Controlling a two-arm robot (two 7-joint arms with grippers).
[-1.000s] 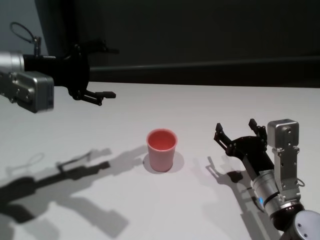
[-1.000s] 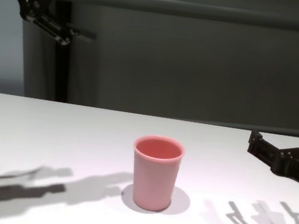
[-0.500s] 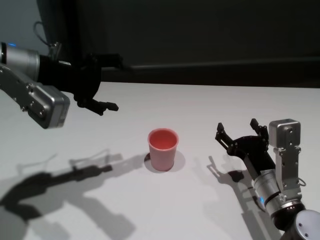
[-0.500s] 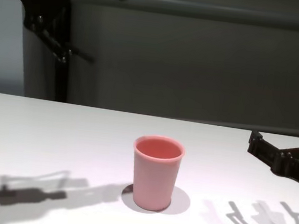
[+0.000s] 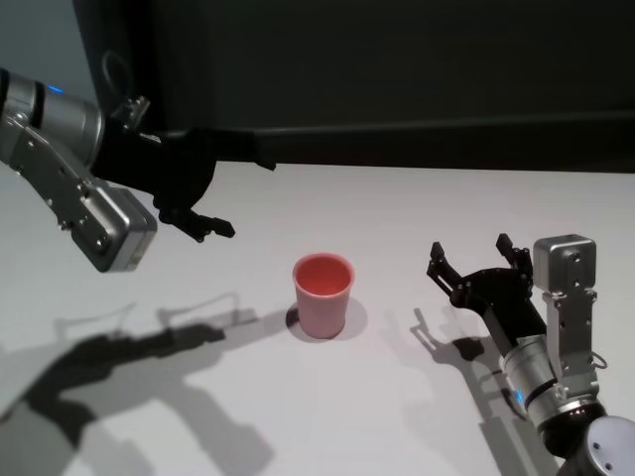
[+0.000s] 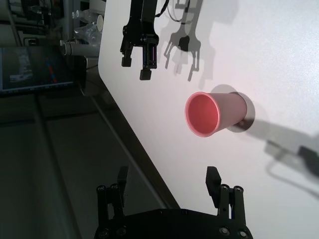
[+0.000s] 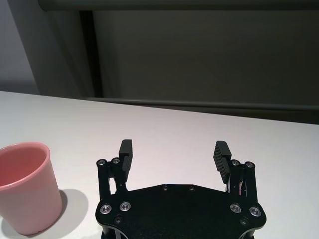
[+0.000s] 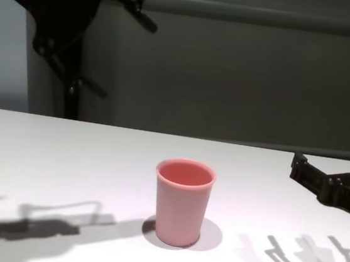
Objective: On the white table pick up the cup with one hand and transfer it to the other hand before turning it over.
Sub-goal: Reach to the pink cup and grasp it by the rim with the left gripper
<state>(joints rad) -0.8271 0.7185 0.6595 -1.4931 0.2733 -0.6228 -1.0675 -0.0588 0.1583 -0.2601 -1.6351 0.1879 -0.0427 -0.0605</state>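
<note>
The left gripper (image 5: 238, 193), jaws wide apart and empty, has swung nearer the cup (image 5: 321, 295) since a second ago; the right gripper (image 5: 474, 262), also spread, stays low at the cup's right. The cup stands upright mid white table (image 5: 397, 208), mouth up, long axis vertical.

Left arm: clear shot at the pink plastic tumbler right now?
Probably yes. The left gripper hangs above the white table on the robot's left of the upright pink plastic tumbler, fingers open, with nothing between them. The right gripper sits open on the other side, well apart.
</note>
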